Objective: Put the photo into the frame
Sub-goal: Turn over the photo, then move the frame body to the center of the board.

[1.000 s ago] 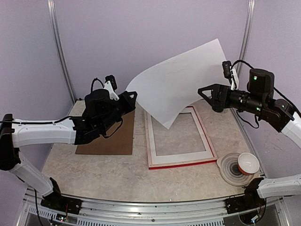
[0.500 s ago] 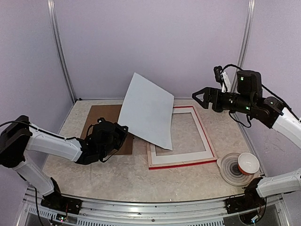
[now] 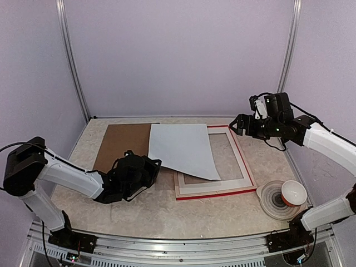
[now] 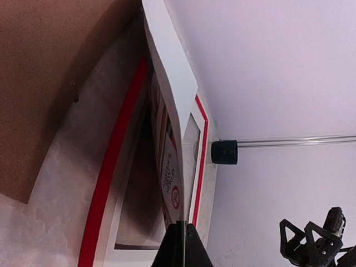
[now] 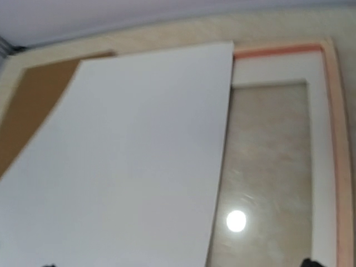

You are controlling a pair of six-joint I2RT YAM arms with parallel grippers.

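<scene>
The photo (image 3: pixel 181 147) lies white back up, sloping across the left side of the frame (image 3: pixel 245 167) and the edge of the brown board. My left gripper (image 3: pixel 153 165) is shut on its near left corner, low over the table. In the left wrist view the photo (image 4: pixel 169 161) runs edge-on and bowed from my pinching fingertips (image 4: pixel 182 227), its printed side facing down over the red frame (image 4: pixel 111 167). My right gripper (image 3: pixel 236 123) hovers open and holds nothing above the frame's far right corner. Its camera looks down on the photo (image 5: pixel 122 161) and the frame (image 5: pixel 335 144).
A white mat (image 3: pixel 222 186) with a window sits inside the frame. The brown backing board (image 3: pixel 119 144) lies flat to the left. A red and white bowl (image 3: pixel 293 193) stands on a plate (image 3: pixel 270 201) at the near right. Metal posts rise at the back corners.
My left gripper has swung the photo down from high in the air to nearly flat over the frame's left side. The right gripper has dropped lower, still open.
</scene>
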